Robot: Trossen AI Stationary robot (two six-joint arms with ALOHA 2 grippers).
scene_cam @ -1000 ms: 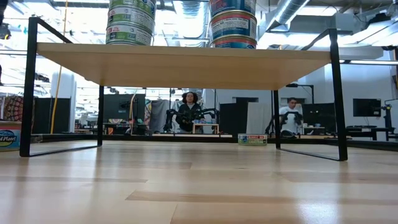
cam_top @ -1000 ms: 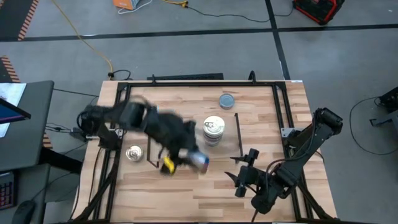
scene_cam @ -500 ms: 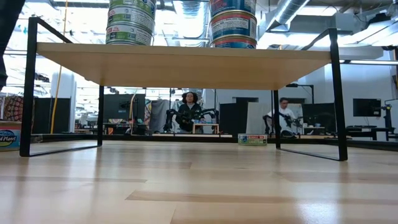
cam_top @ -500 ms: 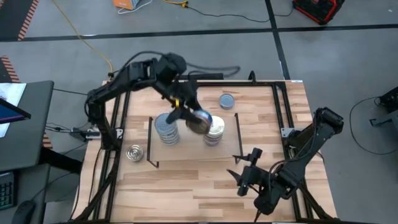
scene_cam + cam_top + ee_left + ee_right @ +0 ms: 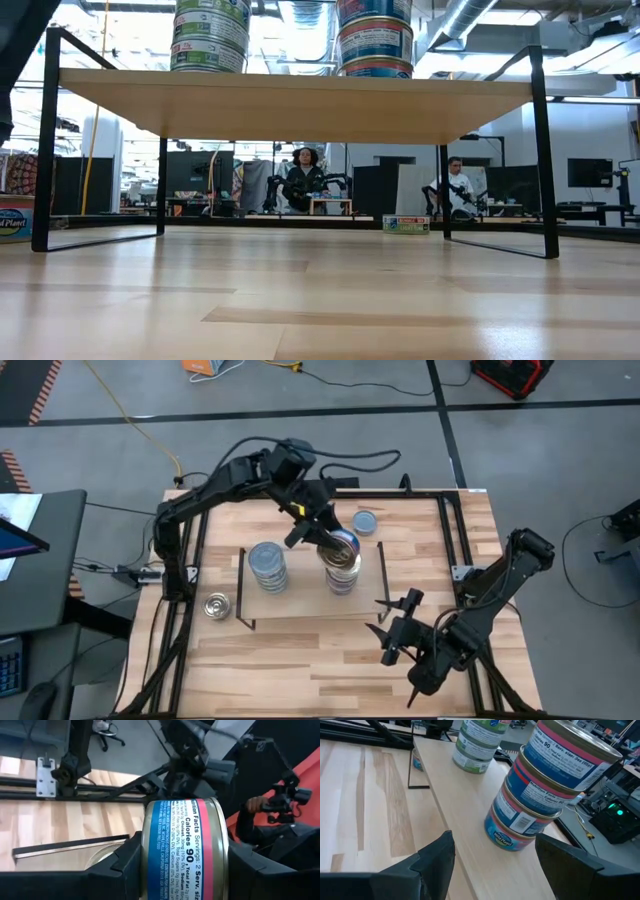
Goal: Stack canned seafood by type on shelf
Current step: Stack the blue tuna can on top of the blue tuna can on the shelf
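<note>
The left gripper (image 5: 322, 536) clenches a blue-and-pink tin (image 5: 186, 851) tilted over the blue-label stack (image 5: 341, 572) mid-shelf (image 5: 300, 605), green-label stack (image 5: 267, 567) beside. The right gripper (image 5: 392, 638) hangs released off the shelf's front edge, over bare table (image 5: 300, 660).

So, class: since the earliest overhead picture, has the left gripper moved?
Yes. The left gripper, shut on a tin, moved from the shelf's near edge to above the right stack.

A yellow cable (image 5: 150, 435) ran across the grey floor beyond the wooden tabletop (image 5: 300, 650), and a red-and-black case (image 5: 512, 374) sat at the far right corner. An orange object (image 5: 210, 368) lay near the top edge. Across the room, two seated people (image 5: 304, 178) (image 5: 456, 185) were visible among desks and dark monitors (image 5: 590, 173).
</note>
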